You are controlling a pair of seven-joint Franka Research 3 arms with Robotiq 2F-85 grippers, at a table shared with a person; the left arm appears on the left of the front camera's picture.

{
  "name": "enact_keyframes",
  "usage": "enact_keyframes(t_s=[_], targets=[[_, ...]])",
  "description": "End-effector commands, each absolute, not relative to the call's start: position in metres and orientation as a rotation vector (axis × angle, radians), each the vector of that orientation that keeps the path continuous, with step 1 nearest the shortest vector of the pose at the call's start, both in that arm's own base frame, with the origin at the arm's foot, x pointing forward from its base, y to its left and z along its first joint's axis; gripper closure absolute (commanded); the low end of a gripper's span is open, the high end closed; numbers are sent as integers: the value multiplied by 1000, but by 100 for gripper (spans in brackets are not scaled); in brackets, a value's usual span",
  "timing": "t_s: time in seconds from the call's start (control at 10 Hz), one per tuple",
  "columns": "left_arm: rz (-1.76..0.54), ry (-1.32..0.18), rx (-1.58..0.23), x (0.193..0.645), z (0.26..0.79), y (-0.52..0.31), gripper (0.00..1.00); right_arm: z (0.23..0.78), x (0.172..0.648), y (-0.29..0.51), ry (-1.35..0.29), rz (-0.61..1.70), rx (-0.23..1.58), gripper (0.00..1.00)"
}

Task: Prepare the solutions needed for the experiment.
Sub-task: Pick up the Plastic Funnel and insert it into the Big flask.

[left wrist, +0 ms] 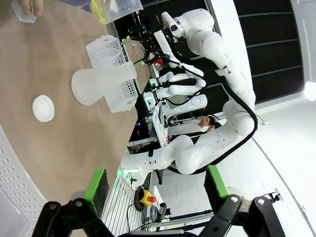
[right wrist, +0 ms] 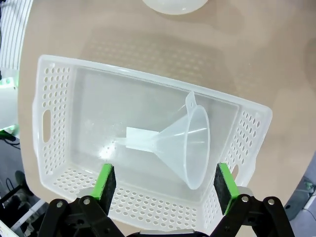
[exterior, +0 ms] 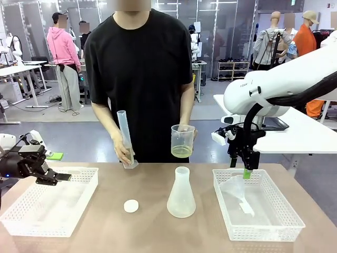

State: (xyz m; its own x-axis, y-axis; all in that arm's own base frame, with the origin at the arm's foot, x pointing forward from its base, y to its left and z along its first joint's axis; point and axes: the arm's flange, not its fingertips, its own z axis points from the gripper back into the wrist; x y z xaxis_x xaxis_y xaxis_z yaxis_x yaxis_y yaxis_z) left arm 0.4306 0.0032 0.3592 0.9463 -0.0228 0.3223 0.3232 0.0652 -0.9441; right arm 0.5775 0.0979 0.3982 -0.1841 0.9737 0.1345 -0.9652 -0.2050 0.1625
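The solutions (exterior: 181,152) show as a shallow pale yellow layer in a clear beaker (exterior: 182,138) that the person holds above the table's far side. Their other hand holds a tall measuring cylinder (exterior: 126,138) tilted above the table. A frosted conical flask (exterior: 181,195) stands mid-table, also seen in the left wrist view as the flask (left wrist: 101,84). My left gripper (exterior: 58,177) hangs open over the left tray, nothing between its fingers (left wrist: 96,182). My right gripper (exterior: 246,171) is open above the right tray, straddling a clear funnel (right wrist: 185,143) lying below it.
A white perforated tray (exterior: 50,203) sits at the left and another tray (exterior: 263,219) at the right with the funnel (exterior: 239,192) in it. A white round cap (exterior: 131,206) lies left of the flask. The person stands at the far edge.
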Motion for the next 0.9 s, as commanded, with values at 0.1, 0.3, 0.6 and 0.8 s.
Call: enact_keyframes(t_s=[0.1, 0.3, 0.6, 0.8], targets=[[-269, -250, -1488, 429, 362, 2, 0, 386, 595, 103, 150, 1792, 255, 0], [-269, -250, -1488, 429, 362, 2, 0, 374, 599, 106, 190, 1811, 277, 0], [-269, -250, -1488, 429, 362, 2, 0, 361, 607, 110, 232, 1831, 311, 0], [-269, -250, -1488, 429, 362, 2, 0, 355, 615, 110, 299, 1851, 329, 0]])
